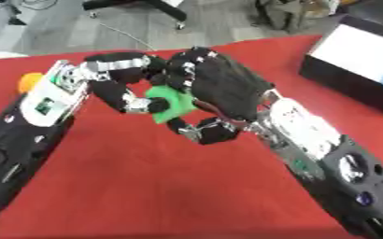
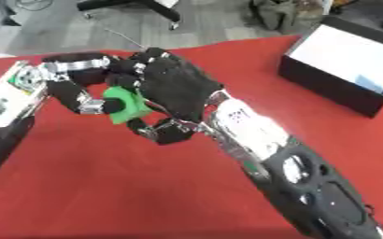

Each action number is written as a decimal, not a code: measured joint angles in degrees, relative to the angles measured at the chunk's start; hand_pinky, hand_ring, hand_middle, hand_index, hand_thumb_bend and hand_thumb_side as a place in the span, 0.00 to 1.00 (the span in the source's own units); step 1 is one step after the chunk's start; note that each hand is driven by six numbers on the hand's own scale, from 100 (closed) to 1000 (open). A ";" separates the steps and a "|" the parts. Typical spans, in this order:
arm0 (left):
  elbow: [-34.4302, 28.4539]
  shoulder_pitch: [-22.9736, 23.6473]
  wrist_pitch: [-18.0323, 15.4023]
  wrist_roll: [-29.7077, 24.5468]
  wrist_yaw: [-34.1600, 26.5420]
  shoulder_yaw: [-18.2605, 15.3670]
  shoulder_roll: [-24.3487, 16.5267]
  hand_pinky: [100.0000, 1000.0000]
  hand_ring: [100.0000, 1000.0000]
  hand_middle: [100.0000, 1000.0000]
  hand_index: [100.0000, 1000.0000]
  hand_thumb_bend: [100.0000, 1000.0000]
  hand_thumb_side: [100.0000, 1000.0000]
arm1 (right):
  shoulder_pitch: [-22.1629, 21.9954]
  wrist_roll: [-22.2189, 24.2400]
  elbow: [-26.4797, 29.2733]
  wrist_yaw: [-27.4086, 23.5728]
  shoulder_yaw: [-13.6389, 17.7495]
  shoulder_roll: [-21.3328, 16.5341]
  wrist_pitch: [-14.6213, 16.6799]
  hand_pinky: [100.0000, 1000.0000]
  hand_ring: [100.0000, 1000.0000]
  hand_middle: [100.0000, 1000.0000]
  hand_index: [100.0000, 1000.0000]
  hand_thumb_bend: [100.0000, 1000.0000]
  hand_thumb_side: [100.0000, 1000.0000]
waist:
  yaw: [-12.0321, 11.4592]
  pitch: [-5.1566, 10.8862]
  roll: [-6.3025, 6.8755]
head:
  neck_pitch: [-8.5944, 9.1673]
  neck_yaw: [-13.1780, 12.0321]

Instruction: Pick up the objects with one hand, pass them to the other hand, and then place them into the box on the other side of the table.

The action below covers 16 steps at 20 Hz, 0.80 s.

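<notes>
A small green object [image 1: 172,103] hangs above the red table [image 1: 145,186], caught between both hands at the middle of the view. My left hand [image 1: 117,70] comes in from the left, its fingers and thumb curled against the green object's left side. From the right, my right hand [image 1: 223,86] holds the object; its fingers bend over the top and its thumb curls beneath. Most of the object is in plain view between the hands. The black box [image 1: 342,86] with a white inside stands at the table's far right.
A small orange thing [image 1: 29,81] lies at the far left, half hidden behind my left wrist. Beyond the table's far edge is grey floor with a chair base [image 1: 138,7].
</notes>
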<state>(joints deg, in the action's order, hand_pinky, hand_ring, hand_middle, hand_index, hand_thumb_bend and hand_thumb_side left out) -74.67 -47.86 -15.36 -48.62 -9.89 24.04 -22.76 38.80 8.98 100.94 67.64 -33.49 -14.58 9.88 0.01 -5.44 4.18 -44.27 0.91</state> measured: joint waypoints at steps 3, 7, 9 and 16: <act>0.00 0.00 -0.10 0.10 -0.17 0.02 -0.03 0.72 0.55 0.50 0.64 0.00 0.48 | 0.00 -1.31 -0.38 -0.72 -0.21 0.00 -0.06 0.66 0.58 0.18 0.39 0.00 0.22 | 0.01 0.00 0.00 | 0.00 0.10; -0.03 0.00 -0.78 0.78 -0.13 0.57 -0.54 0.75 0.61 0.57 0.71 0.08 0.66 | 0.00 -1.62 -0.65 -1.58 -0.47 -0.01 0.09 0.65 0.57 0.18 0.39 0.00 0.21 | 0.03 0.00 -0.03 | 0.00 0.27; -0.03 0.02 -1.26 1.26 0.06 0.81 -0.83 0.75 0.62 0.59 0.73 0.21 0.74 | -0.09 -1.49 -0.69 -1.90 -0.53 -0.01 0.22 0.65 0.57 0.19 0.39 0.00 0.20 | 0.09 0.00 -0.06 | 0.00 0.50; -0.09 0.52 -2.65 2.46 -0.84 0.61 -2.21 0.77 0.65 0.63 0.77 0.29 0.81 | -0.23 -0.29 -0.18 -3.43 -1.90 -0.03 2.00 0.64 0.57 0.19 0.40 0.00 0.20 | 0.13 0.00 -0.58 | 0.00 2.29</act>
<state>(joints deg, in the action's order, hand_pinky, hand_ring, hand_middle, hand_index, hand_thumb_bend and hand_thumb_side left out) -74.76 -47.34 -18.01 -46.16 -10.74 24.65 -24.97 38.56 8.69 100.76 64.22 -35.38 -14.61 11.89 0.14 -5.44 3.60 -44.27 3.21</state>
